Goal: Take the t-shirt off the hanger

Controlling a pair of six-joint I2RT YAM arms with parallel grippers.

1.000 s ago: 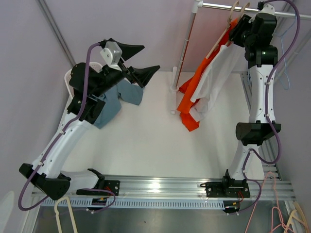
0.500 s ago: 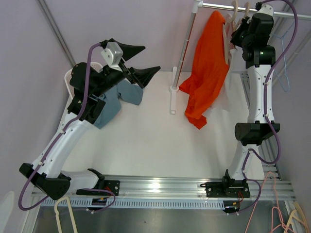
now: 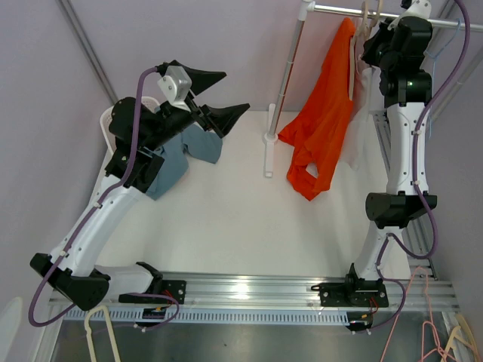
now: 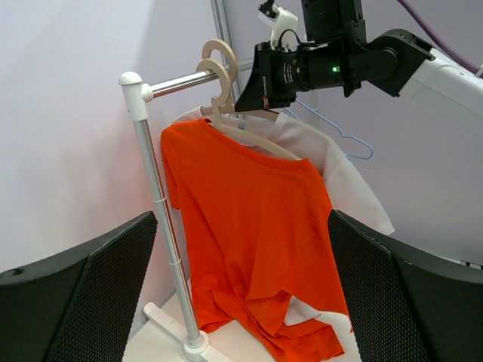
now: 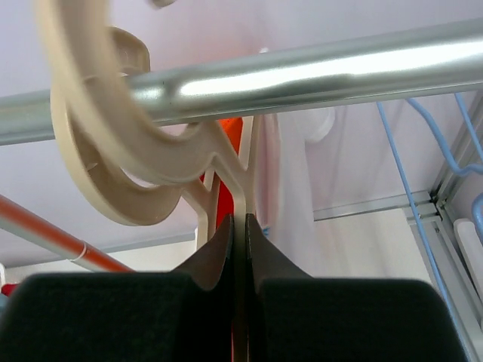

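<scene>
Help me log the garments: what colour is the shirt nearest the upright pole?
The shirt is bright orange; the left wrist view shows it best.

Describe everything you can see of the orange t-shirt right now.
The orange t-shirt looks like plain soft knit, short-sleeved. It hangs by its shoulders on a pale hanger hooked over the metal rail. Its hem is bunched and twisted low beside the rack post. A white garment hangs close behind it. The right gripper pinches a hanger neck above it.

count: 1 orange shirt (image 4: 256, 226), 1 white shirt (image 4: 347, 181), 2 cream hangers (image 5: 151, 167), all on 1 rail (image 5: 339, 72), plus 1 blue wire hanger (image 5: 395, 162), 1 blue cloth pile (image 3: 177, 158) on 1 table (image 3: 226, 226)
</scene>
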